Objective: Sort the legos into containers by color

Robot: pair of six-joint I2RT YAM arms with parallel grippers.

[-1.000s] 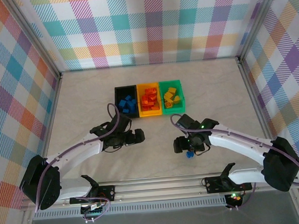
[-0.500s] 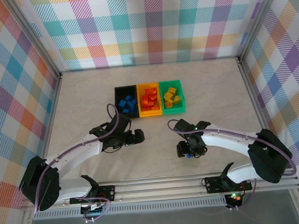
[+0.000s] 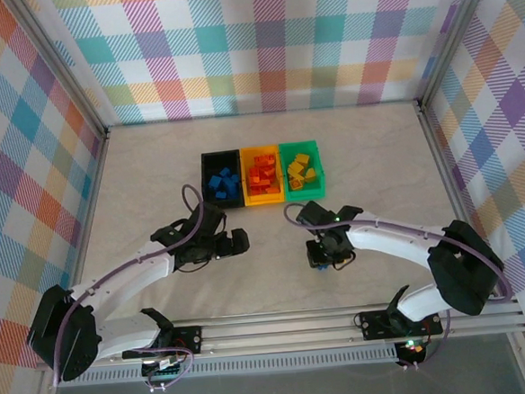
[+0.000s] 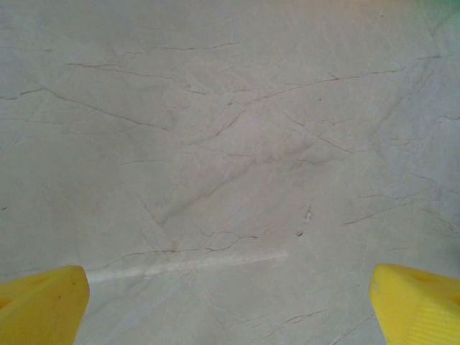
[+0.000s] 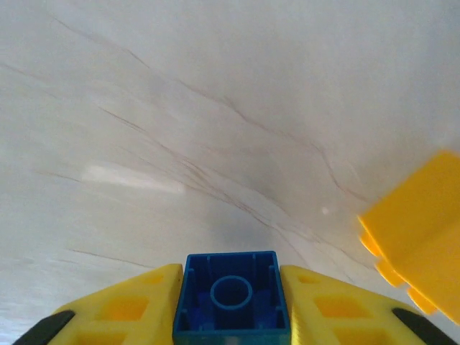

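On the pale, veined surface (image 3: 145, 187), the left claw (image 3: 236, 243) sits at about 7 o'clock from the black bin (image 3: 223, 202), well apart from it. In the left wrist view the left claw (image 4: 230, 309) is spread wide. Its yellow fingertips (image 4: 39, 305) sit at the two lower corners of the frame, with bare surface (image 4: 230, 144) and nothing else between them.

The three bins stand joined in a row at 12 o'clock from the middle of the surface, long sides running from near to far. The black bin on the left holds blue bricks (image 3: 221, 179). The orange bin (image 3: 264, 199) in the middle holds orange-red bricks (image 3: 261, 174). The green bin (image 3: 305, 193) on the right holds yellow bricks (image 3: 298, 168).

The right claw (image 3: 325, 261) is at roughly 6 o'clock from the green bin, near it but not touching. It is closed on a blue lego brick (image 3: 324, 267). In the right wrist view the right claw (image 5: 231, 305) has a yellow finger pressed against each side of the blue lego brick (image 5: 231, 296), above the surface (image 5: 215, 108). The brick looks square, so no long axis can be told. Its hollow underside, with a round tube at the centre, faces the camera. At 3 o'clock in that view is a blurred yellow block (image 5: 417, 230) with a notched lower edge; what it is cannot be told.
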